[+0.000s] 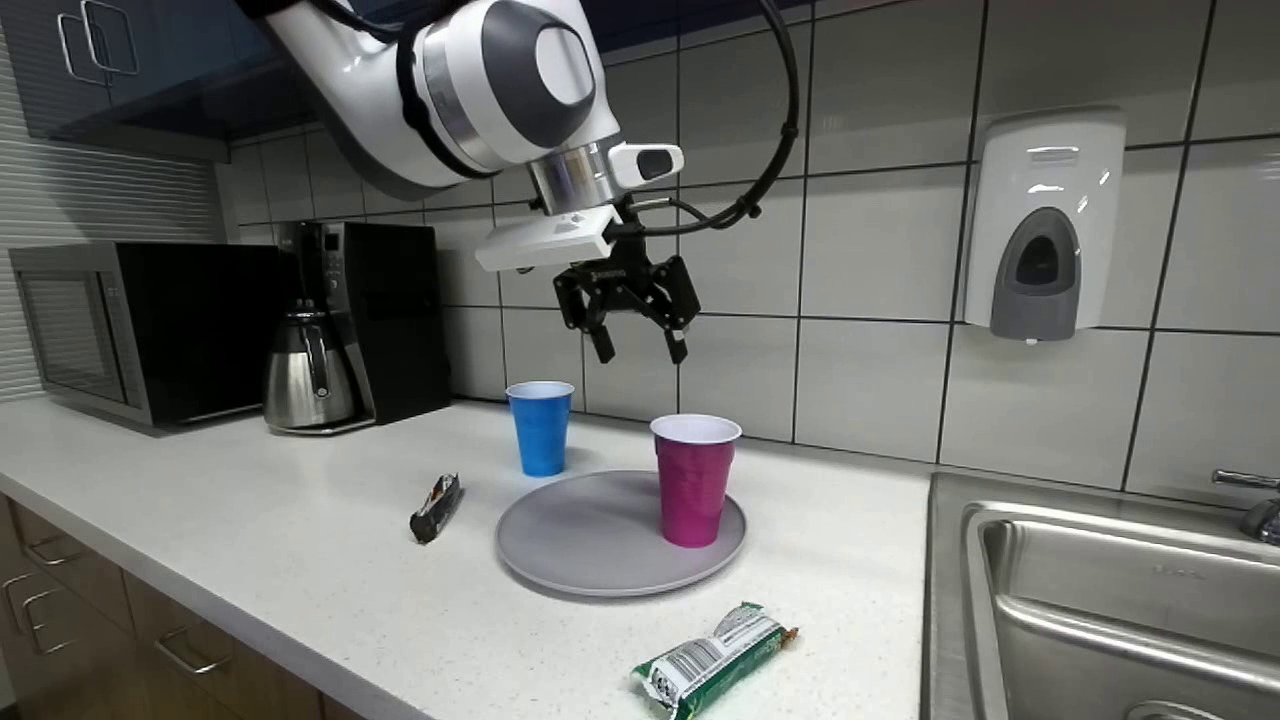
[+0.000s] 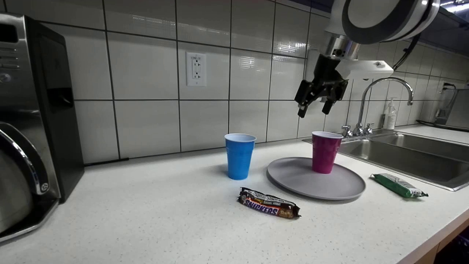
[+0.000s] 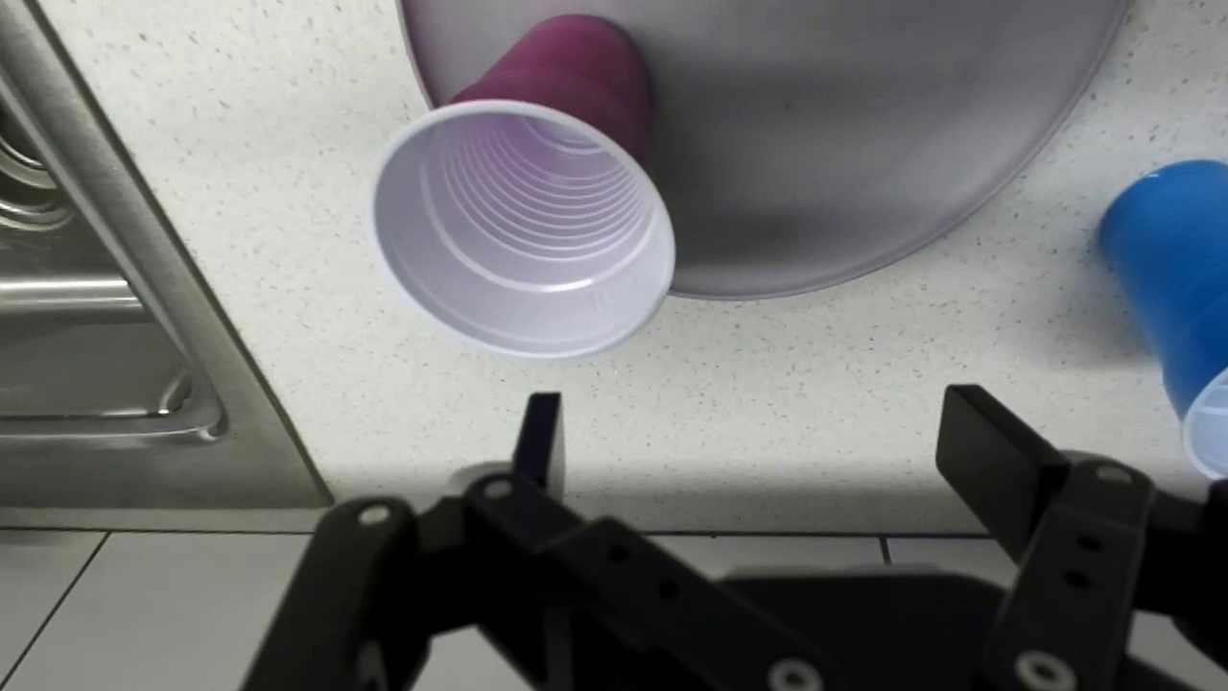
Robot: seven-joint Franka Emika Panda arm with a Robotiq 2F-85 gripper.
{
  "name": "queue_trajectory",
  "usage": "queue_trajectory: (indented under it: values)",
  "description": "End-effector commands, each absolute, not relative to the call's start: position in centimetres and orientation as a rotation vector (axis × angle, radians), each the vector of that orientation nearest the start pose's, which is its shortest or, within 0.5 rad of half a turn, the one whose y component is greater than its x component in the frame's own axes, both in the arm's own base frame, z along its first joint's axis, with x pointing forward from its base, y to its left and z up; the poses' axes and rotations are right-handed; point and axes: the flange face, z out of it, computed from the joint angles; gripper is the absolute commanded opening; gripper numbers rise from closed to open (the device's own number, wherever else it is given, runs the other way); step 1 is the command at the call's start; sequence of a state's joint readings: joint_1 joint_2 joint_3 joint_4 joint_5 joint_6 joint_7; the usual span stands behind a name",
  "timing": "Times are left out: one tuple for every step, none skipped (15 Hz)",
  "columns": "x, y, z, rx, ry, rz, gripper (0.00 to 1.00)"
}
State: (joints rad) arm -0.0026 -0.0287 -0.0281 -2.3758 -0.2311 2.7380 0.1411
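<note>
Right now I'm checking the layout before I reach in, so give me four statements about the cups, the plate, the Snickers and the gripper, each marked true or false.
1. The open gripper hangs higher than the pink cup. True.
2. The pink cup lies on its side. False: it stands upright on the gray plate.
3. The blue cup and the Snickers bar rest on the counter, off the gray plate. True.
4. The Snickers bar touches the blue cup. False: they lie apart.
</note>
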Motion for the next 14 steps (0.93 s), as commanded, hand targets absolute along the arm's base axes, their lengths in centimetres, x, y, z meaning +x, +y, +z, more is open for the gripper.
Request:
queue_trajectory:
  values:
    - [53.2, -1.7, 36.6, -3.170, -0.036, -0.628, 1.00]
    - [53.3, -1.9, 36.3, -3.168, -0.033, -0.617, 1.00]
    - [53.4, -2.0, 36.0, -3.167, -0.027, -0.607, 1.00]
    - [53.5, -2.2, 35.7, -3.165, -0.022, -0.596, 1.00]
    - [53.6, -2.4, 35.4, -3.164, -0.018, -0.586, 1.00]
    - [53.7, -2.6, 35.1, -3.165, -0.014, -0.577, 1.00]
    - [53.8, -2.7, 34.9, -3.165, -0.007, -0.569, 1.00]
    - [53.9, -2.9, 34.6, -3.165, 0.000, -0.562, 1.00]
    - [54.1, -3.1, 34.4, -3.166, 0.004, -0.556, 1.00]
    - [54.3, -3.3, 34.1, -3.166, 0.014, -0.548, 1.00]
    - [54.5, -3.5, 33.9, -3.166, 0.021, -0.544, 1.00]
    - [54.7, -3.7, 33.7, -3.165, 0.028, -0.538, 1.00]
    - [54.8, -3.8, 33.6, -3.166, 0.032, -0.534, 1.00]
    - [55.1, -3.9, 33.5, -3.166, 0.035, -0.527, 1.00]
